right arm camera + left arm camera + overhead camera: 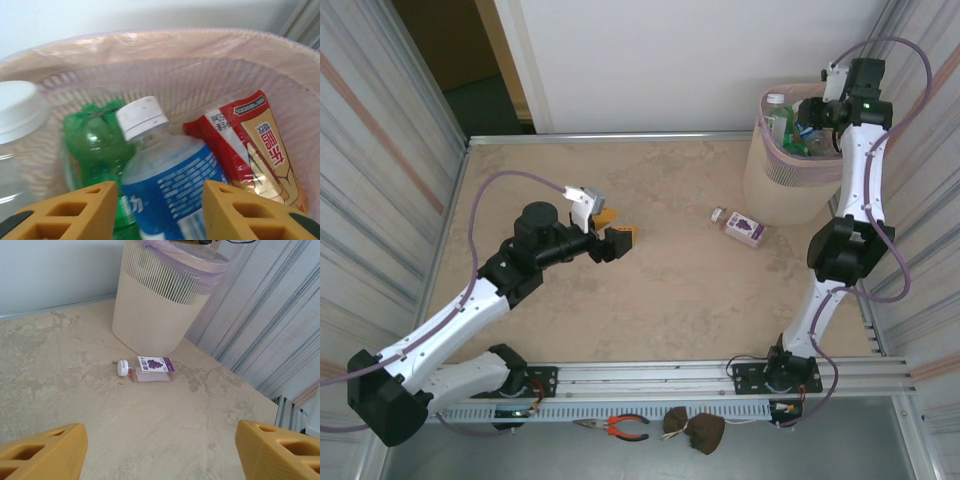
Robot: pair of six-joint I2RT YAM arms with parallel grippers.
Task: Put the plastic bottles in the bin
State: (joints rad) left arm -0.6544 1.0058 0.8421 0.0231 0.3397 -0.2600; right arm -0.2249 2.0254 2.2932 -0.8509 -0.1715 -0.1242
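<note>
One small clear bottle [742,226] [150,369] with a purple grape label and a white cap lies on its side on the table, just left of the bin [780,185] [150,315]. My left gripper [617,226] [161,440] hovers open over mid-table, well short of that bottle, with nothing between its fingers. Over the bin's mouth my right gripper [815,125] [160,200] is open. Below its parted fingers a blurred blue-label bottle [165,180] lies among a green bottle [92,140], a red-label bottle [250,145] and a clear white-capped bottle [15,110].
Striped curtains close in the table on the left and right [920,200]. Orange-handled pliers [620,428] and a brown brush-like object [695,430] lie beyond the front rail. Bare tabletop [670,290] stretches between the left gripper and the lying bottle.
</note>
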